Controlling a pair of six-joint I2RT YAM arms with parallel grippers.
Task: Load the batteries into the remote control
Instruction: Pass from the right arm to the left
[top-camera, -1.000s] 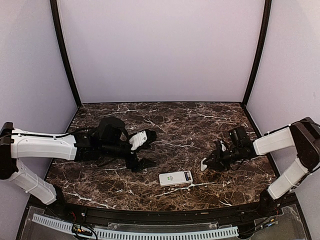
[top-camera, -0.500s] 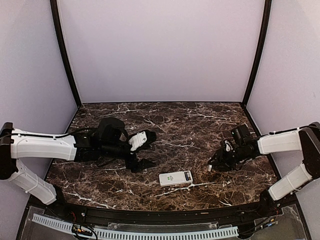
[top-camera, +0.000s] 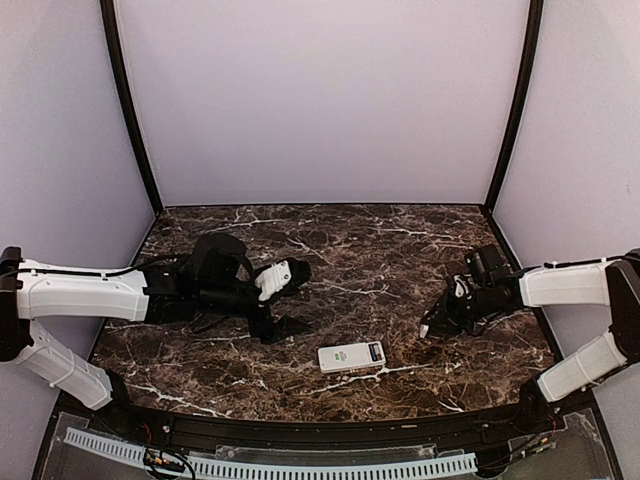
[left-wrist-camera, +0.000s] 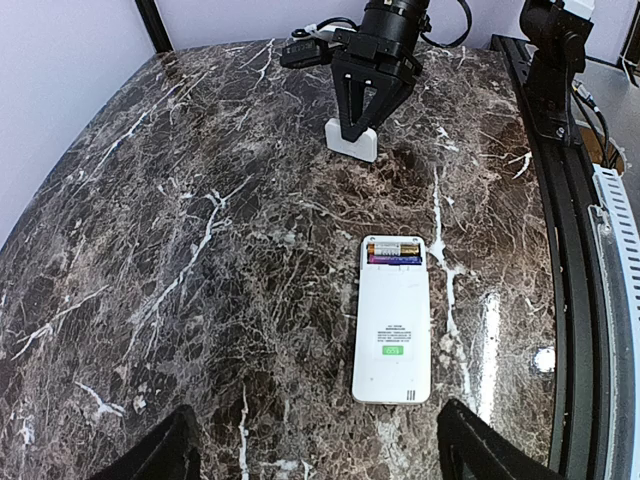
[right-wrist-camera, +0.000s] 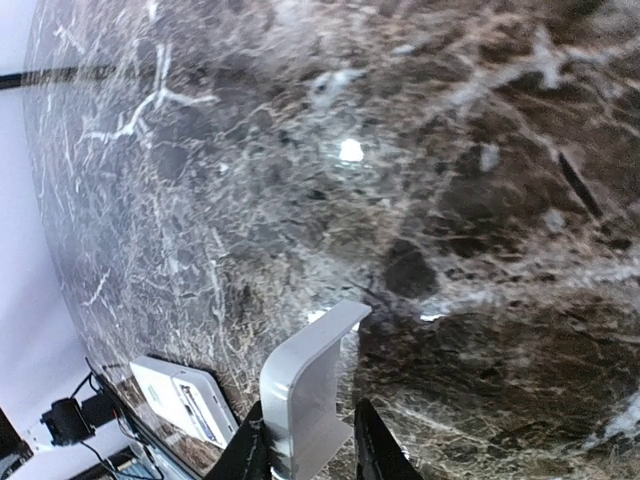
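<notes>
OK, key geometry: the remote control (left-wrist-camera: 393, 330) lies face down on the marble table (left-wrist-camera: 200, 250) near its front edge, between the two arms. Its long axis runs left-right across the table, and the open battery bay points toward the right arm. Two batteries (left-wrist-camera: 394, 251) sit in that bay, so my read is that only the lid is left to fit. The right gripper (left-wrist-camera: 358, 130) is clamped on the small white cover (left-wrist-camera: 352, 148), to the right of the remote and a bit deeper into the table, apart from it. I can't tell whether the cover touches the marble or hangs just above it. The left gripper (top-camera: 305, 297) is spread wide and holds nothing; the remote's closed end sits ahead of its fingers, not touching. Both arms are about equally near, but the right one has the part and faces the bay end. There's bare marble between cover and bay, nothing blocking. The only crowding risk I see is the left fingers near the far end.
</notes>
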